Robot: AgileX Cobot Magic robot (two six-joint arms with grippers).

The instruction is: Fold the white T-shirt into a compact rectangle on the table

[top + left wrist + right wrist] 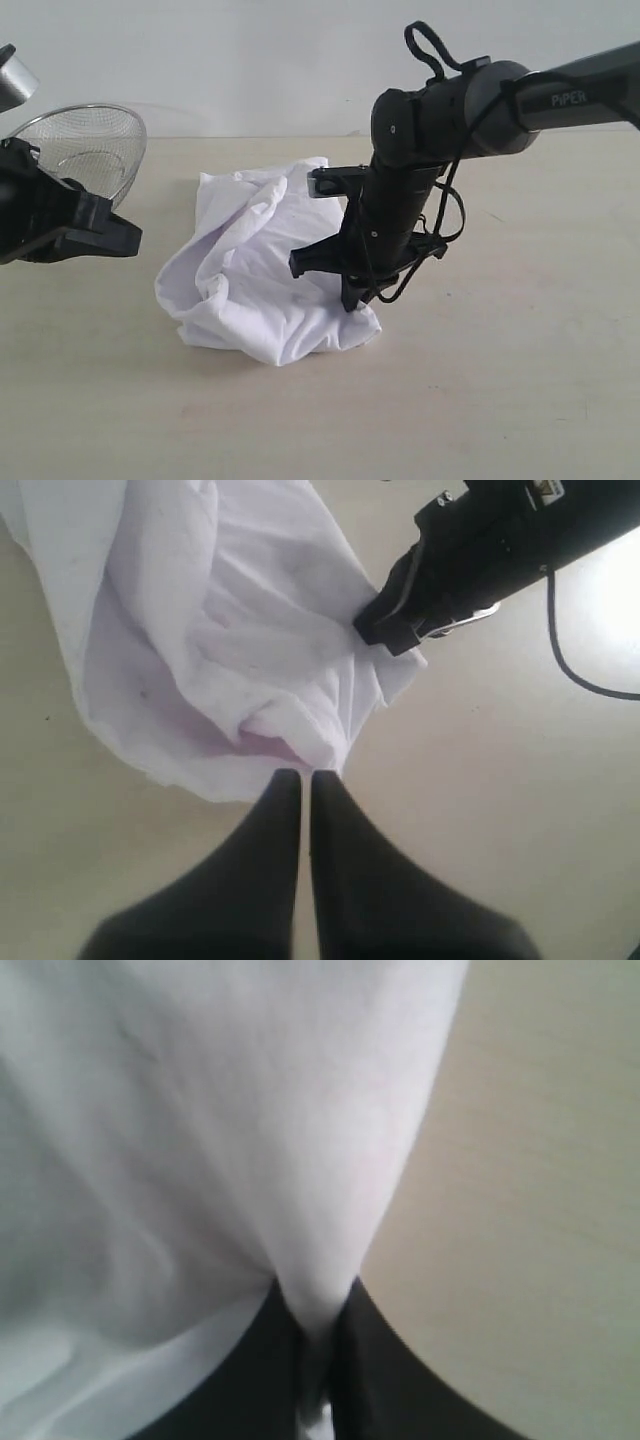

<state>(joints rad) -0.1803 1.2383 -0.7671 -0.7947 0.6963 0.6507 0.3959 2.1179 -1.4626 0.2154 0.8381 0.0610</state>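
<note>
The white T-shirt (250, 270) lies in a crumpled heap on the pale wood-grain surface (500, 380), just beside the wire-mesh strainer (90, 145). It is thin, limp knit cotton: light, matt and not slippery. It looks sure to sag and drag rather than hold any shape, so a one-point pinch will probably only string it out. Its folds are soft and rounded, and a faint pink tinge shows through one of them.

The right claw (352, 300) is clamped on a tuck of cloth at the shirt's edge farthest from the strainer. The left claw (305, 778) has its fingers drawn nearly together around nothing, clear of the shirt on the strainer side.

The best hold is likely a hem or shoulder seam, taken at two spread corners, though no seam can be made out in the heap.
</note>
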